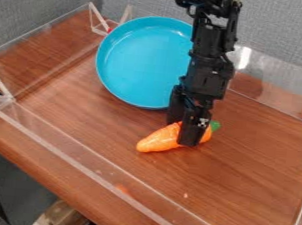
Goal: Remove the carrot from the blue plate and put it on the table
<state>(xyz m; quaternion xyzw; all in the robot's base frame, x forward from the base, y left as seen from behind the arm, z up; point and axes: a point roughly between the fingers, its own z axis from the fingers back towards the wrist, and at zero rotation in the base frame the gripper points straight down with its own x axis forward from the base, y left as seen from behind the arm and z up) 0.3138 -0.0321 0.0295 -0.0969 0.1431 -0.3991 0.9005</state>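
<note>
On the near side of the turquoise plate (139,61), my pincer (192,139) reaches down over the toy carrot (173,139), which lies on the wood-grain counter (79,123), apart from the plate. The 1 arm comes from above, so the fingers straddle the carrot's middle, hiding part of it. I can't tell whether they pinch it or sit loosely spread. With the carrot still down, I judge that securing the grip, lifting it and placing it remain.
</note>
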